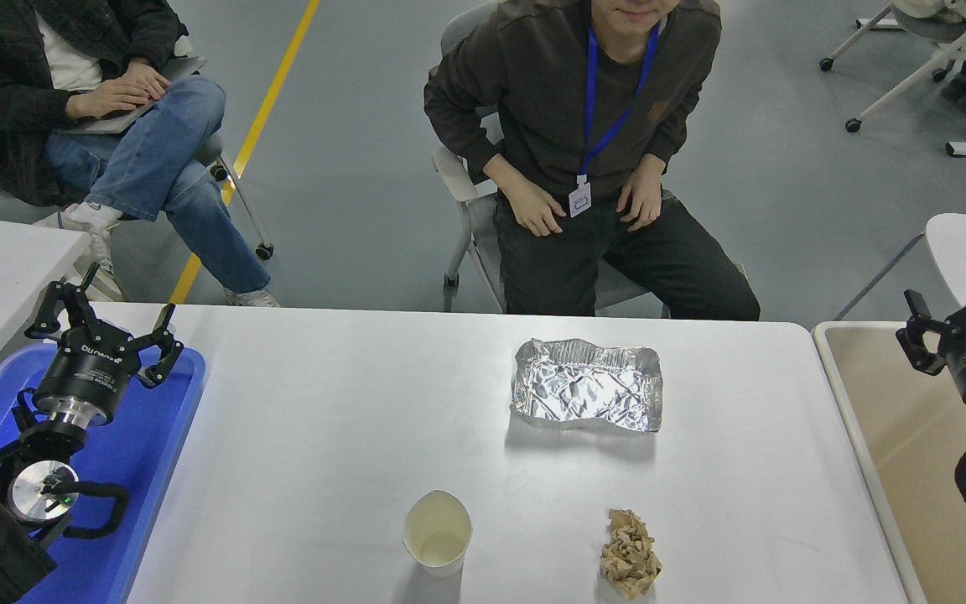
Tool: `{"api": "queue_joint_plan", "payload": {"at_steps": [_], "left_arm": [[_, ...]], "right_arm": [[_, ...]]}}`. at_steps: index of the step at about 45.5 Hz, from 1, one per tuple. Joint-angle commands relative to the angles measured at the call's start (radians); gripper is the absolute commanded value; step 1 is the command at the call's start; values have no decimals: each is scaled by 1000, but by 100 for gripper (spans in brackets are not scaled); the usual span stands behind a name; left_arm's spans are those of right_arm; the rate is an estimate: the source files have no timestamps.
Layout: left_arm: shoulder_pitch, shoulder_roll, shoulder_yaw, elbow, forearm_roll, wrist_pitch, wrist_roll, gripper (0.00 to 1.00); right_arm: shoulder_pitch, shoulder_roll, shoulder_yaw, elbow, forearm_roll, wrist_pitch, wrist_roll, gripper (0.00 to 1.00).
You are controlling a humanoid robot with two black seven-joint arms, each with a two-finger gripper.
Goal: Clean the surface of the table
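Observation:
The table surface [324, 403] is a wide white tabletop with rounded corners. On it lie a crumpled silver foil tray [588, 384] right of centre, a squashed white paper cup [437, 532] near the front edge, and a crumpled brown paper ball [630, 554] at the front right. My right gripper [953, 294] is open and empty, off the table's right edge above a beige bin. My left gripper [106, 315] is open and empty, parked above the blue tray at the left.
A blue tray [148, 453] sits on the left end of the wide white table. A beige bin [894, 436] stands at the right edge. A person [592, 159] sits at the far side, hands on knees; another person [106, 109] sits at the far left.

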Motion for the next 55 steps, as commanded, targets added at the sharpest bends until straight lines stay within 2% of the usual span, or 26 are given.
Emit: {"api": "queue_joint_plan", "payload": {"at_steps": [1, 55], "left_arm": [[0, 0, 0, 0, 0, 0, 0, 100], [0, 0, 0, 0, 0, 0, 0, 100]], "right_arm": [[-5, -1, -2, 0, 0, 0, 0, 99], [64, -27, -43, -44, 51, -8, -2, 99]]}}
